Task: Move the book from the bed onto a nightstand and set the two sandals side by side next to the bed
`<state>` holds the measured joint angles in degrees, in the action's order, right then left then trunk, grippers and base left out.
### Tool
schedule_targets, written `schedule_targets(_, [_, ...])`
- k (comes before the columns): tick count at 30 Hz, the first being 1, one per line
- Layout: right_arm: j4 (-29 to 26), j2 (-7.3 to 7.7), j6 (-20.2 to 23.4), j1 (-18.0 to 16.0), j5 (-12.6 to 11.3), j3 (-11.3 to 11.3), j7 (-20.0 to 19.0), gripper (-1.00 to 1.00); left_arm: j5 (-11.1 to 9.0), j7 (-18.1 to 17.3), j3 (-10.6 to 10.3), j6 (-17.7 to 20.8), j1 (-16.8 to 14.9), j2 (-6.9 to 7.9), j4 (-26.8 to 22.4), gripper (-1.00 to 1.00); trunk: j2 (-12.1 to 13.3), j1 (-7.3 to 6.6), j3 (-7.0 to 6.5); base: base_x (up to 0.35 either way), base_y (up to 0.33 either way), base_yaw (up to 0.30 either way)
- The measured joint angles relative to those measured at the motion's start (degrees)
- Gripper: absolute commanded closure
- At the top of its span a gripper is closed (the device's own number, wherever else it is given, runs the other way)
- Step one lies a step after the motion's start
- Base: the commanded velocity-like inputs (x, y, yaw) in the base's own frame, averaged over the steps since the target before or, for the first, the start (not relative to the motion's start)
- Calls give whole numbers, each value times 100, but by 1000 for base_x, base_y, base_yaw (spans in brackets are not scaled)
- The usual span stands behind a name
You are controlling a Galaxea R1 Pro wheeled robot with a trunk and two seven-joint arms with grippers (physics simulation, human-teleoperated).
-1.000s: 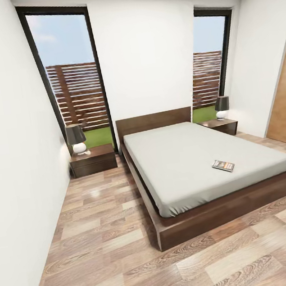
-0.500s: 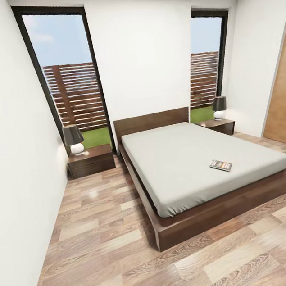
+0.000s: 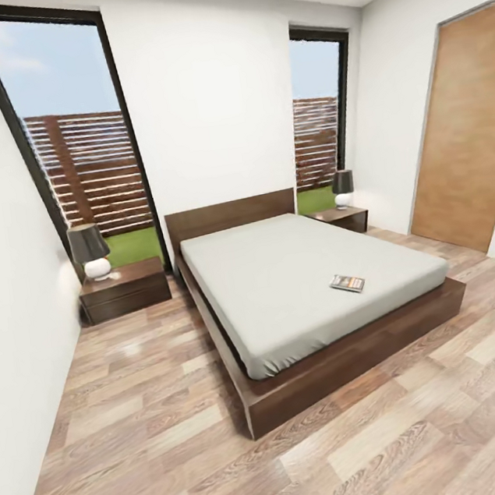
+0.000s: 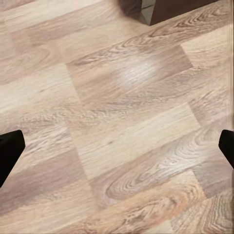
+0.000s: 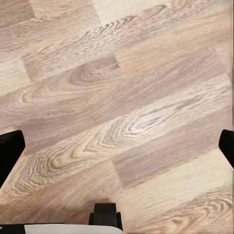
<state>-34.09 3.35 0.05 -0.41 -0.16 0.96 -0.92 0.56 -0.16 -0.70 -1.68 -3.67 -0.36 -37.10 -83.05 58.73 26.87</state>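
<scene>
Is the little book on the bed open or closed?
Closed. The book lies flat on the bed's grey mattress, cover up, with no pages spread.

Low dark wooden bed with pale grey mattress, standing on light wood-plank floor, headboard against the far white wall. Small book flat on the mattress, near the foot end, toward the right side. Dark nightstand just left of the headboard, bearing a lamp; second nightstand at the far right side, likewise with a lamp.
</scene>
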Motion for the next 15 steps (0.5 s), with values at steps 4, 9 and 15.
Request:
schedule_targets(4, [0, 0, -1, 0, 0, 0, -2, -100, 0, 0, -4, 0, 0, -2, 0, -100, 0, 0, 0, 0, 0, -281])
schedule_targets(9, [0, 0, -2, 0, 0, 0, 1, -100, 0, 2, -2, 0, 0, 0, 2, -100, 0, 0, 0, 0, 0, -281])
schedule_targets(15, [0, 0, 0, 0, 0, 0, 0, -100, 0, 0, -6, 0, 0, -7, 5, -100, 0, 0, 0, 0, 0, -281])
